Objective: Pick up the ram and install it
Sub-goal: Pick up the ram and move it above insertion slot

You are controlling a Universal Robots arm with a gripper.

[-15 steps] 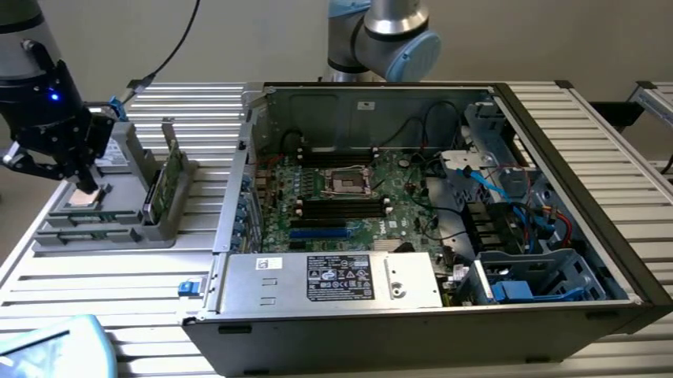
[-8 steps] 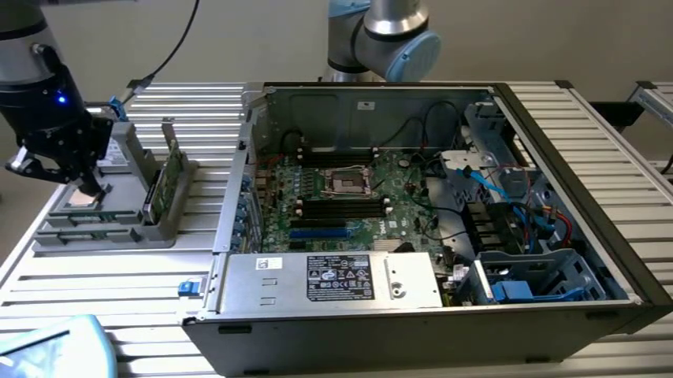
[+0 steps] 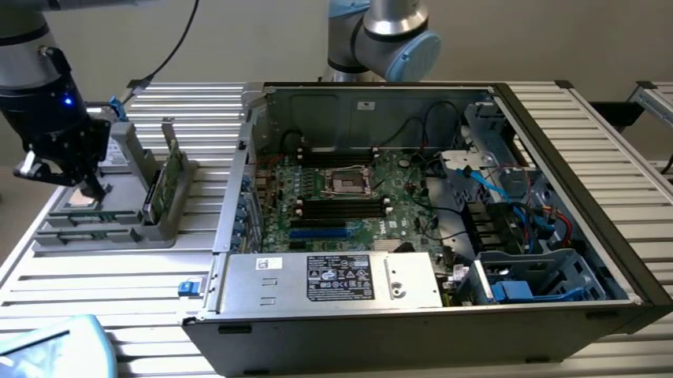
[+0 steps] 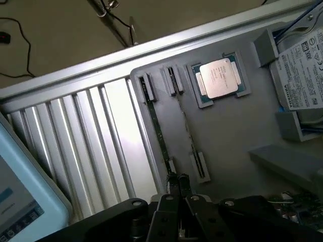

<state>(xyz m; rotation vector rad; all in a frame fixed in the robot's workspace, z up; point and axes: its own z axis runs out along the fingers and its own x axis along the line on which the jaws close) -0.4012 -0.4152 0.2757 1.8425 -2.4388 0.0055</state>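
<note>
The ram (image 3: 157,189) is two thin sticks standing on edge in low grey slot holders on the fixture tray (image 3: 126,236), at the exterior view's left beside the open computer case. Its thin strips show past the gripper body in the wrist view. My gripper (image 3: 88,189) hangs low over the tray, above the ends of the ram sticks. Its fingertips (image 4: 172,182) are pressed together with nothing between them. The motherboard (image 3: 347,197) with its long black slots (image 3: 339,206) lies in the case.
Two low narrow slot holders (image 4: 160,128) on the tray each carry a thin strip seen edge-on. A hard drive (image 4: 303,65) sits in a tray pocket. A pale blue tablet (image 3: 47,346) lies at the table's front corner. Cables and drive bays (image 3: 526,236) crowd the case's right side.
</note>
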